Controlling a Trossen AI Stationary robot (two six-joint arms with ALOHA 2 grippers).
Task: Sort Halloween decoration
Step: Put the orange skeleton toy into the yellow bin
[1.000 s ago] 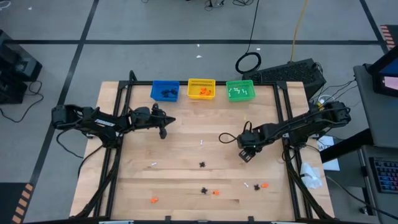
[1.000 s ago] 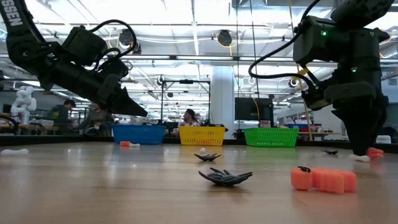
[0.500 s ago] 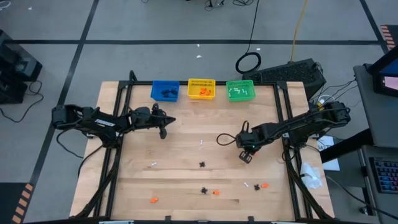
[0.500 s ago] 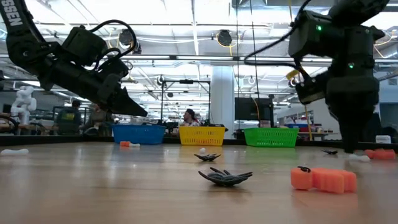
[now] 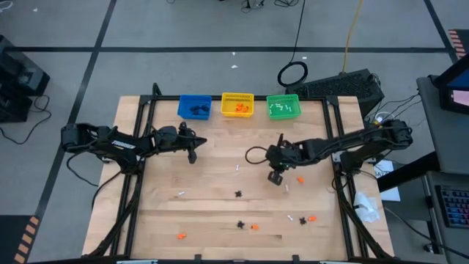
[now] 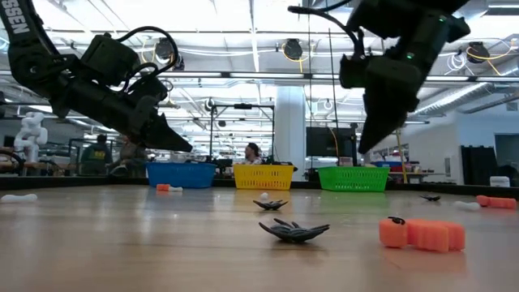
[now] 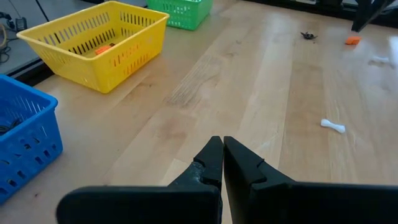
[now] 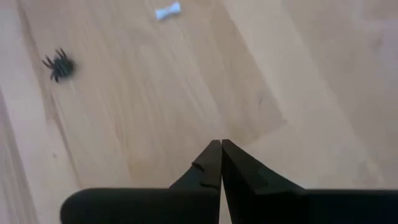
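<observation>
Tiny Halloween decorations lie scattered on the wooden table: a black spider (image 5: 238, 193), a white bone (image 5: 239, 168), and an orange piece (image 5: 300, 179) next to a white one (image 5: 288, 184). More lie near the front edge (image 5: 254, 226). My right gripper (image 5: 275, 177) hangs shut above the table's middle right, left of the orange piece, with nothing between its fingers (image 8: 221, 144). My left gripper (image 5: 192, 156) waits shut at the far left, above the wood (image 7: 222, 140).
Blue (image 5: 195, 107), yellow (image 5: 237, 105) and green (image 5: 283, 106) bins stand in a row along the far edge, each holding a few pieces. Black rails run down both sides of the table. The low view shows an orange block (image 6: 422, 234) and a black spider (image 6: 293, 230) close by.
My right gripper has shut with nothing in it, risen off the table and swung toward the table's left, rolling and tipping as it went. The orange and white pieces where it stood stay on the wood.
</observation>
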